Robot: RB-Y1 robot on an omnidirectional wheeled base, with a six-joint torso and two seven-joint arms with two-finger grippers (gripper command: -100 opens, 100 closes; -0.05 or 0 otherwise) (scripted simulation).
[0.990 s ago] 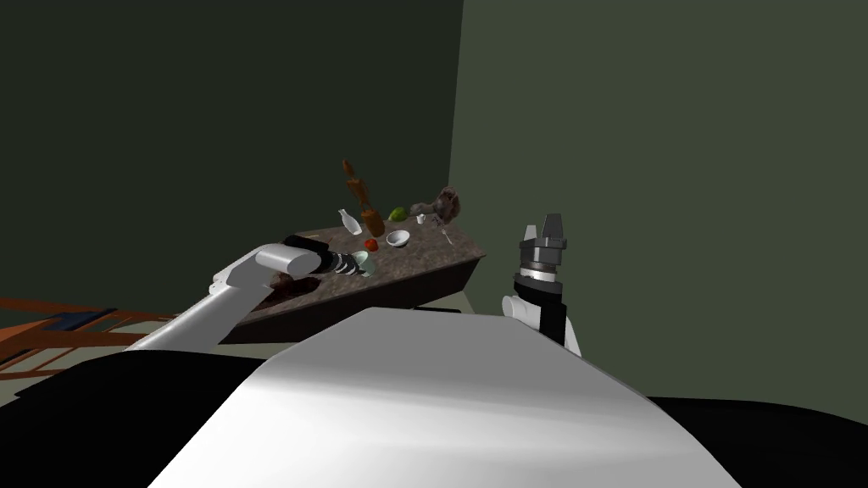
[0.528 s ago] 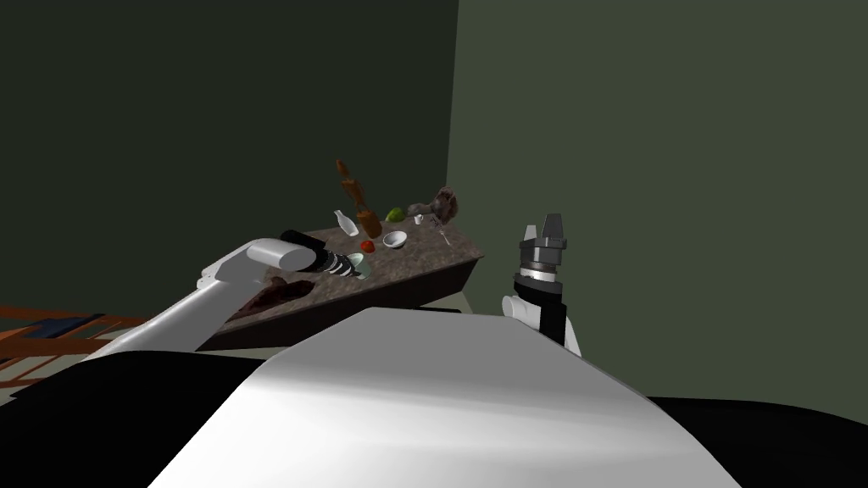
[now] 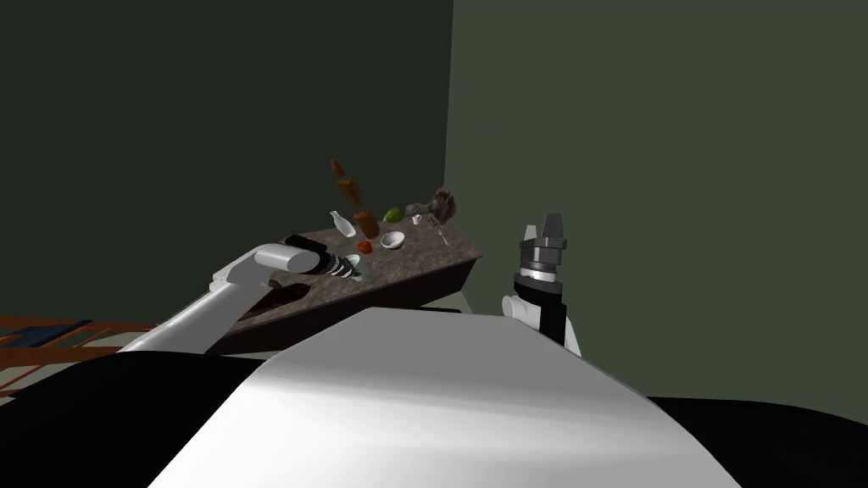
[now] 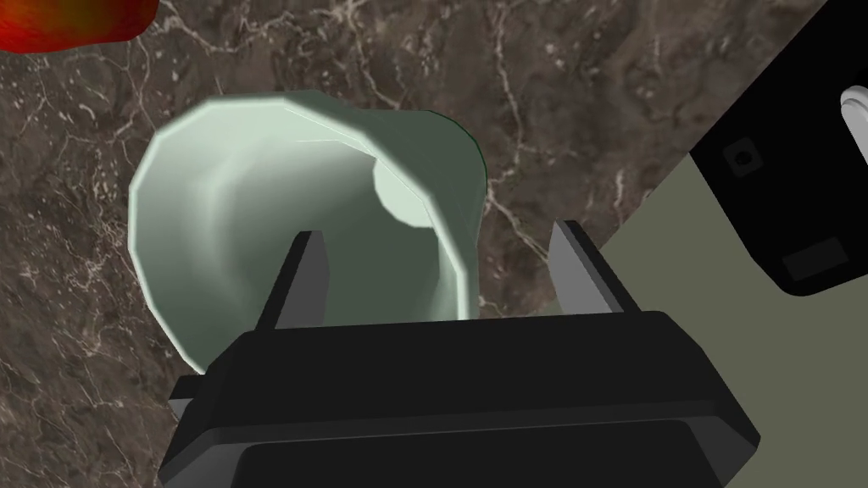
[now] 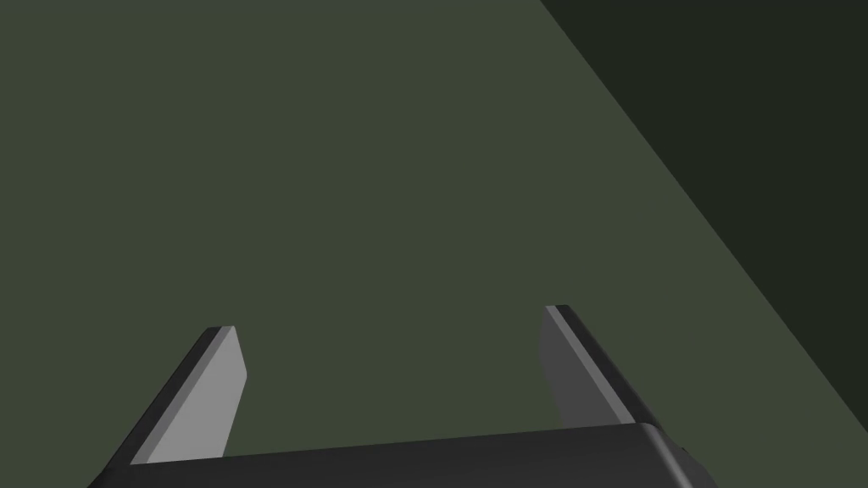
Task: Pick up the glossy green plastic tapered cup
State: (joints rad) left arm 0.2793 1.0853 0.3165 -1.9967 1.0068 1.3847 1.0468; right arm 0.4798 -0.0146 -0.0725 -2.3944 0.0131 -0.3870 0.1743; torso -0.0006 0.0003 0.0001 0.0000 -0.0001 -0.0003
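**Left gripper astride the cup's rim, gripping nothing**

The pale green cup [image 4: 254, 212] sat on the brown marbled tabletop [image 4: 593, 102], its near side hidden behind the left gripper [image 4: 436, 233]. Whether it stood upright or tilted could not be told. That gripper's fingers were spread wide, one inside the cup's mouth and the other outside, clear of the wall. A red thing [image 4: 68, 21] near the cup was cut off at the edge. The small items [image 3: 432, 207] at the table's far end were unreadable. The right gripper [image 5: 387, 320] was spread and empty, facing a dark green wall [image 3: 678, 169].

Cup [image 4: 254, 203] near rim hidden by left gripper [image 4: 436, 241] body — red object [image 4: 68, 21] cut off at edge — brownish lump [image 3: 442, 203] too small to be identified.
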